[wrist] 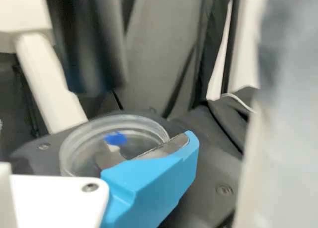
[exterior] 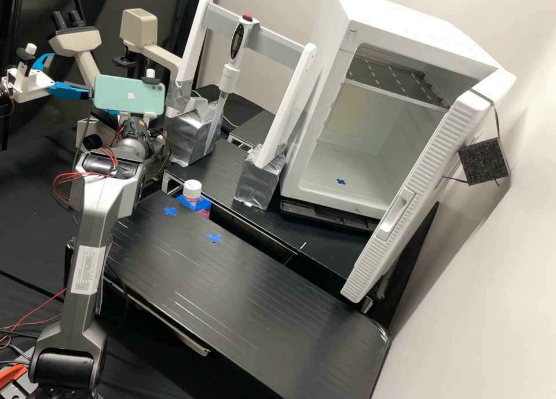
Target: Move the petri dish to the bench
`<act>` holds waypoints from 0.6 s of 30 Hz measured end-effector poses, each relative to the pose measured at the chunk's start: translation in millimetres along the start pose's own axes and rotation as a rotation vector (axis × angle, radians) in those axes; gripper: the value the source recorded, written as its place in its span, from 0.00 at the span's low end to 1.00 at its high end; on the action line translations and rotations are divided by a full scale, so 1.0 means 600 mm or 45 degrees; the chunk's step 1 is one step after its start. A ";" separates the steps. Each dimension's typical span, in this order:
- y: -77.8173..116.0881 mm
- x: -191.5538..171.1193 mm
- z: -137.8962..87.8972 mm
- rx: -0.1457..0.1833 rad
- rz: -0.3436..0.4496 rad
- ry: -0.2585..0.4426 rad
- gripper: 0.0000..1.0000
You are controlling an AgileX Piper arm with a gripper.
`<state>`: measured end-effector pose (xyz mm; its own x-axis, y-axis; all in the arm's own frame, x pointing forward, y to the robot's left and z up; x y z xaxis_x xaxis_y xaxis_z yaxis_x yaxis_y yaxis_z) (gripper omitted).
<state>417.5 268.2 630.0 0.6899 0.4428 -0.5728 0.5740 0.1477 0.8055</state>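
Smooth to rough, glossy to matt.
Looks clear, glossy plastic on dish; smooth, faintly shiny on bench; crinkled metallic on tape; rough, matt on block.

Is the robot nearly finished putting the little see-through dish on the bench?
Not yet. Done: only getting to the petri dish, it seems. In hand: the dish sits on a dark platform; I can't tell whether it's gripped. Left: probably lifting it, carrying it over and setting it on the black bench.
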 end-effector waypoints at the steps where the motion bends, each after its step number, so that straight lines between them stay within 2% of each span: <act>1: -0.002 0.001 0.003 0.001 -0.005 -0.012 1.00; 7: -0.001 0.003 0.005 0.005 -0.001 -0.013 1.00; 10: 0.002 0.003 0.005 0.033 0.018 -0.016 1.00; 12: 0.005 0.005 0.005 0.034 0.042 -0.045 1.00; 15: 0.005 0.006 0.003 -0.015 0.075 -0.086 1.00; 16: 0.005 0.007 0.005 -0.020 0.082 -0.107 1.00; 18: 0.003 0.011 0.007 -0.062 0.103 -0.133 1.00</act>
<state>425.0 268.0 627.0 0.7764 0.3610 -0.5166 0.4946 0.1590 0.8544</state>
